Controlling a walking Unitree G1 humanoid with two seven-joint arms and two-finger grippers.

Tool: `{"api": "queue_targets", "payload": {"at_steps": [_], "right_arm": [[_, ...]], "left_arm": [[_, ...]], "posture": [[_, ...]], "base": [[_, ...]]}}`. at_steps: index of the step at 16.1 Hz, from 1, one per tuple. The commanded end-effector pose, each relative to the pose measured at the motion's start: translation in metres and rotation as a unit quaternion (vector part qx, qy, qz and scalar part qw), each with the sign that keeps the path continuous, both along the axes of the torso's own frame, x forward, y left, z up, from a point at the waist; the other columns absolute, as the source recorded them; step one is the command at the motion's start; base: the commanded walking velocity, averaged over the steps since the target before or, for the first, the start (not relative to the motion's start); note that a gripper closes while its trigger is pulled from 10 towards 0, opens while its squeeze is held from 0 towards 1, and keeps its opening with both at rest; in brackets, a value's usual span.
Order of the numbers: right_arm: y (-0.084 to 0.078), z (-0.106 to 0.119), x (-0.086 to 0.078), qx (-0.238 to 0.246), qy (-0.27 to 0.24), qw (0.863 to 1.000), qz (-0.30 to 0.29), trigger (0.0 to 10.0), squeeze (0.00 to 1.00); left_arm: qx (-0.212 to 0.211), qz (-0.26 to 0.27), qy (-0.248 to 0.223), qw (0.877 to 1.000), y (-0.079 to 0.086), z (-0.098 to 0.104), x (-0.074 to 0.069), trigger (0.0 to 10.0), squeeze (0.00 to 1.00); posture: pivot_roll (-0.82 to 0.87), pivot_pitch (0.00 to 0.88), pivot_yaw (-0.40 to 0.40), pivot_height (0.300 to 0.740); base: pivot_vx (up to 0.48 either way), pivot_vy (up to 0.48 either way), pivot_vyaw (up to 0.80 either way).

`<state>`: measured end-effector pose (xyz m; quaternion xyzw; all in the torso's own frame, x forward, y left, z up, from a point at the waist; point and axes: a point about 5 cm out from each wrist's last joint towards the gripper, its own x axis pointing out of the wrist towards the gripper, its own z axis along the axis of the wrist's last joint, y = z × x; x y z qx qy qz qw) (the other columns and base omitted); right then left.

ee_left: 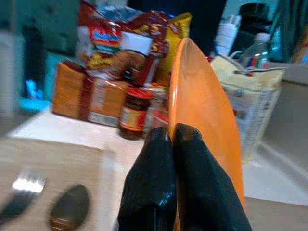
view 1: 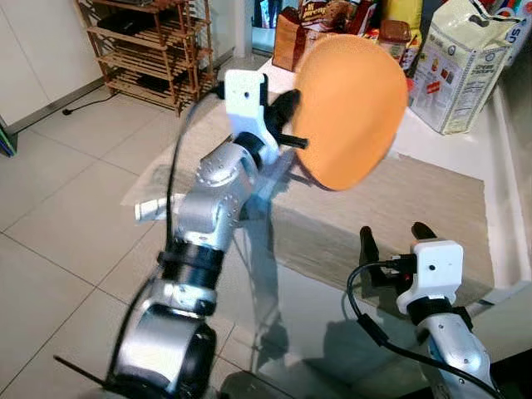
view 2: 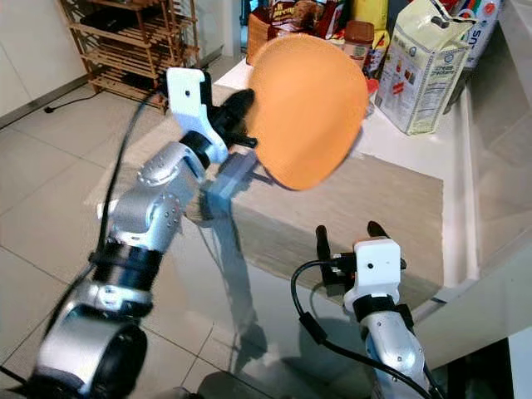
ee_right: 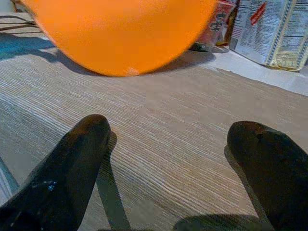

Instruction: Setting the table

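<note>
Pinching the orange plate [view 1: 349, 108] by its rim, tilted on edge, the left tool [view 1: 287, 125] is carrying it above the placemat [view 1: 416, 216] near the bench's [view 2: 416, 137] front edge, seemingly to lay it there, while the right tool [ee_right: 168, 163] is hovering spread and empty.

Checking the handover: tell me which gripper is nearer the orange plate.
Left. The left gripper is shut on the orange plate, held tilted above the placemat; the right gripper hovers open below, apart from it.

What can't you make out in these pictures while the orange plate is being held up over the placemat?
- Woven beige placemat: part of its far edge is hidden behind the round orange plate, which the left gripper pinches at the rim, in both eye views.
- Metal fork and spoon: blurred and cut off by the left wrist view's edge.
- Brown glass jar: label blurred.
- Right gripper, fingers apart: touching the mat or hovering, unclear.
</note>
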<state>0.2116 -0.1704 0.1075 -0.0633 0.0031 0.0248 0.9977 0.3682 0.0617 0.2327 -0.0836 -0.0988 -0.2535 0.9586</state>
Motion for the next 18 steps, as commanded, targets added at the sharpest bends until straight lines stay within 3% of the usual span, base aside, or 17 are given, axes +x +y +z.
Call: {"api": "queue_targets", "payload": {"at_steps": [1, 5, 9, 11, 16, 18], "right_arm": [[0.0, -0.002, -0.001, -0.005, 0.003, 1.0, -0.002, 10.0, 0.0], [0.0, -0.004, 0.0, -0.006, 0.003, 1.0, -0.001, 10.0, 0.0], [0.0, -0.002, 0.003, -0.002, -0.005, 1.0, -0.004, 10.0, 0.0], [0.0, -0.002, 0.004, -0.002, -0.007, 1.0, -0.003, 10.0, 0.0], [0.002, -0.004, 0.003, -0.002, -0.004, 1.0, -0.001, 10.0, 0.0], [0.002, -0.005, 0.003, -0.002, -0.003, 1.0, -0.001, 10.0, 0.0]], "left_arm": [[0.018, 0.012, -0.03, 0.999, 0.0, 0.011, 0.002, 0.0, 0.0], [0.008, -0.011, -0.036, 0.999, -0.007, 0.012, -0.001, 0.0, 0.0], [-0.033, -0.043, -0.01, 0.998, -0.016, 0.009, -0.004, 0.0, 0.0], [-0.056, -0.061, -0.018, 0.996, -0.021, 0.02, -0.008, 0.0, 0.0], [0.014, -0.061, -0.121, 0.991, -0.027, 0.034, -0.021, 0.0, 0.0], [0.014, -0.052, -0.126, 0.991, -0.025, 0.035, -0.02, 0.0, 0.0]], "posture": [[-0.12, 0.001, -0.013, 0.74], [-0.11, 0.0, -0.012, 0.74], [-0.11, 0.0, -0.006, 0.74], [-0.11, 0.002, -0.008, 0.74], [-0.1, 0.006, -0.008, 0.74], [-0.1, 0.007, -0.008, 0.74]], "base": [[0.0, 0.0, 0.0], [0.0, 0.0, 0.0], [0.0, 0.0, 0.0], [0.0, 0.0, 0.0], [0.0, 0.0, 0.0], [0.0, 0.0, 0.0]]}}
